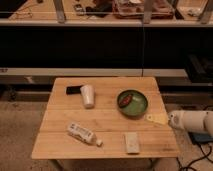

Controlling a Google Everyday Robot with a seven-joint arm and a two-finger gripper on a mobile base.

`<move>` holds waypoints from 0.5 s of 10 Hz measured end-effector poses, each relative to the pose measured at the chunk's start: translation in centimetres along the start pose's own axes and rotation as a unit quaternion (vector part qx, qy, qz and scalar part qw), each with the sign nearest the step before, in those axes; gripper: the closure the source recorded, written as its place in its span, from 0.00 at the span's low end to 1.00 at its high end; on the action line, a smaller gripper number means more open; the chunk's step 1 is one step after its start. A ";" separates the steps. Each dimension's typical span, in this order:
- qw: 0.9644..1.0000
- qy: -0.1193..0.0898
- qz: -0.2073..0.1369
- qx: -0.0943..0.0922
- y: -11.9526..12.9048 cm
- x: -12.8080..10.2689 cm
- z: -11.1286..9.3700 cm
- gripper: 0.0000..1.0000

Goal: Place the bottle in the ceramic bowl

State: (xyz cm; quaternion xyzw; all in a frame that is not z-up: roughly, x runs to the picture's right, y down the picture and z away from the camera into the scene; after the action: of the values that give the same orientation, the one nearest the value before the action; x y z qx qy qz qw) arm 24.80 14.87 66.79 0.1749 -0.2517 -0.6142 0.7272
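The bottle (82, 134) lies on its side on the wooden table (107, 120), front left, with its white cap pointing right toward the front. The dark green ceramic bowl (132, 104) stands at the right of the table, with a small reddish thing inside it. My gripper (157, 118), pale yellow at the tip of the white arm (192, 122), is low over the table's right edge, just in front and to the right of the bowl and far from the bottle. It holds nothing that I can see.
A white cup (88, 95) lies on its side at the back left, next to a flat black object (74, 90). A pale rectangular block (132, 142) lies at the front right. A dark counter and shelving stand behind the table.
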 end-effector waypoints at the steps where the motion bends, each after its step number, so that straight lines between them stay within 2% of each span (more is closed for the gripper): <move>1: 1.000 0.005 -0.012 0.001 -0.6 -0.6 -0.3 0.20; 3: 1.000 0.007 -0.021 0.004 -1.0 -0.4 -0.3 0.20; 5: 0.996 0.009 -0.079 0.026 -3.9 -0.5 0.1 0.20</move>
State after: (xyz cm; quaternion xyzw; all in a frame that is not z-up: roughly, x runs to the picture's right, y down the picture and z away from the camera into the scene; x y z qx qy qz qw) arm 21.50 14.62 64.61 0.2184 -0.2468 -0.6614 0.6737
